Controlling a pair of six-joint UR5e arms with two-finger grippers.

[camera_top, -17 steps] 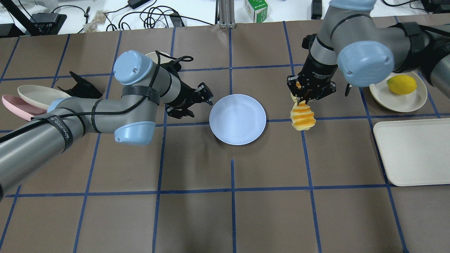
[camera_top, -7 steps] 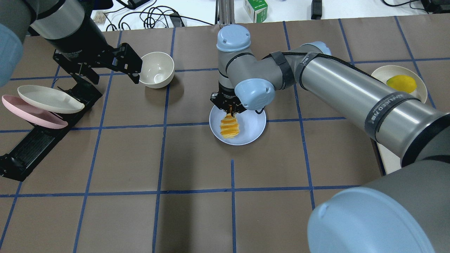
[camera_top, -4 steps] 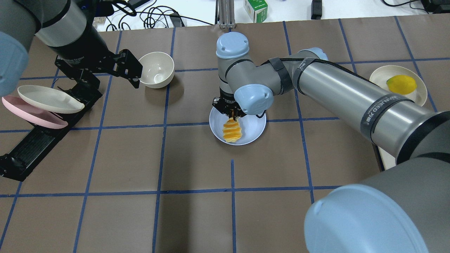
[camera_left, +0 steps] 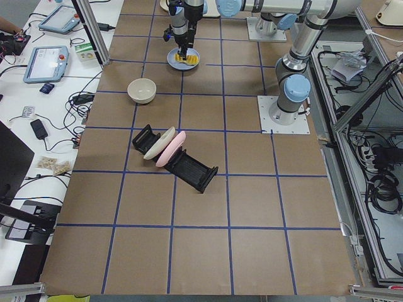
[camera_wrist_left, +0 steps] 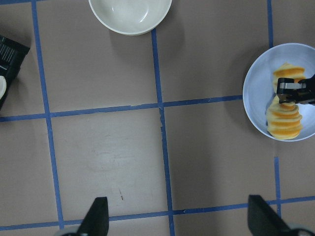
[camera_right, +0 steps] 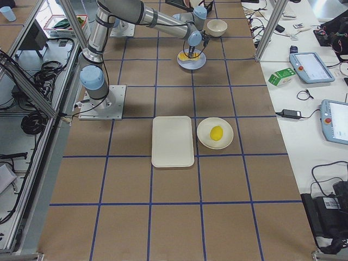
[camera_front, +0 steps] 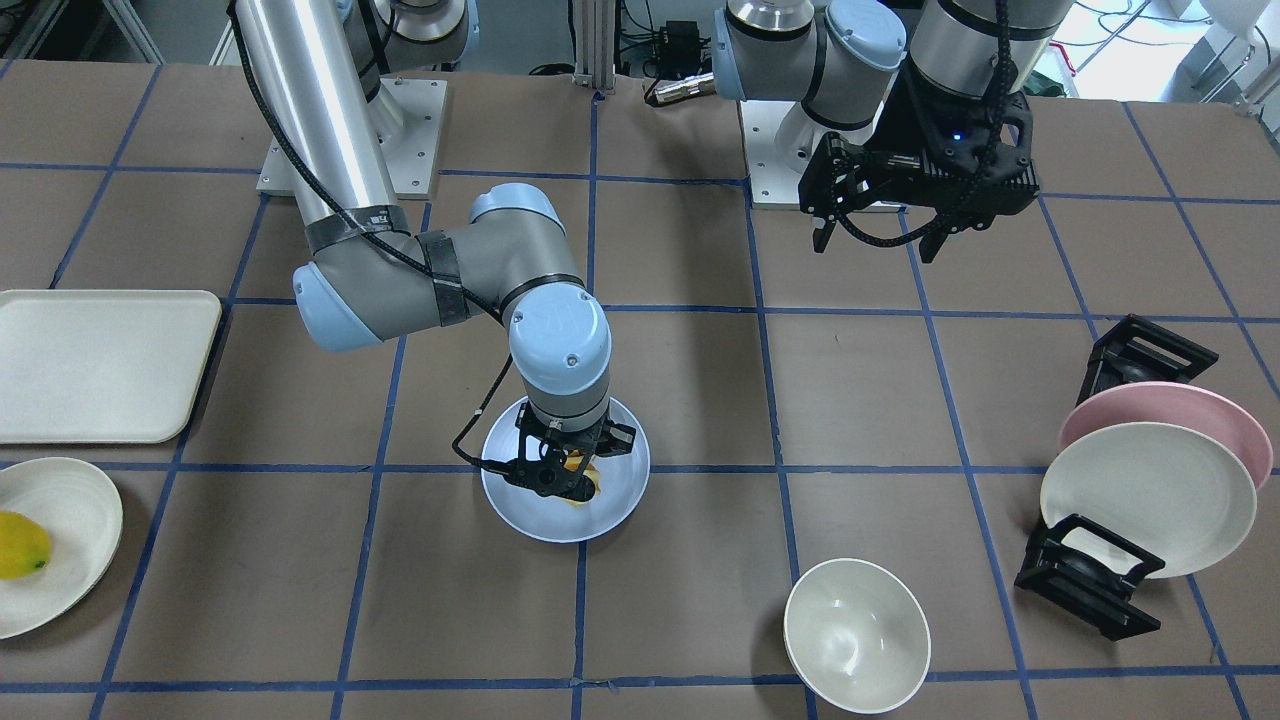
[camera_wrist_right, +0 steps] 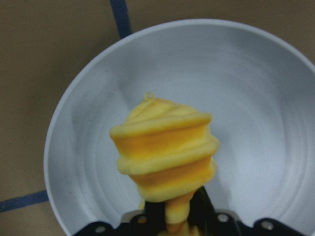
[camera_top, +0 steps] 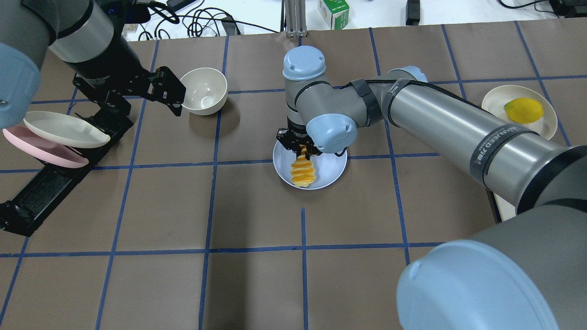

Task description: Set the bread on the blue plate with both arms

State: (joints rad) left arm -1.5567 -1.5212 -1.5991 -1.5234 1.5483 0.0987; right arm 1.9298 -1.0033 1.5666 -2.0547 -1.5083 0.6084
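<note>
We see the right gripper (camera_wrist_right: 178, 214) clamped on the middle of the bread (camera_top: 303, 172). The bread hangs from the jaws over the blue plate (camera_top: 331, 170), inside its rim; we cannot tell whether its lower end touches. The left gripper (camera_front: 878, 248) hovers well apart, near a white bowl (camera_top: 204, 90), jaws spread wide and holding nothing. The table (camera_top: 257, 215) is brown with a blue tape grid. Beyond it, a white bench (camera_top: 257, 18) carries cables.
</note>
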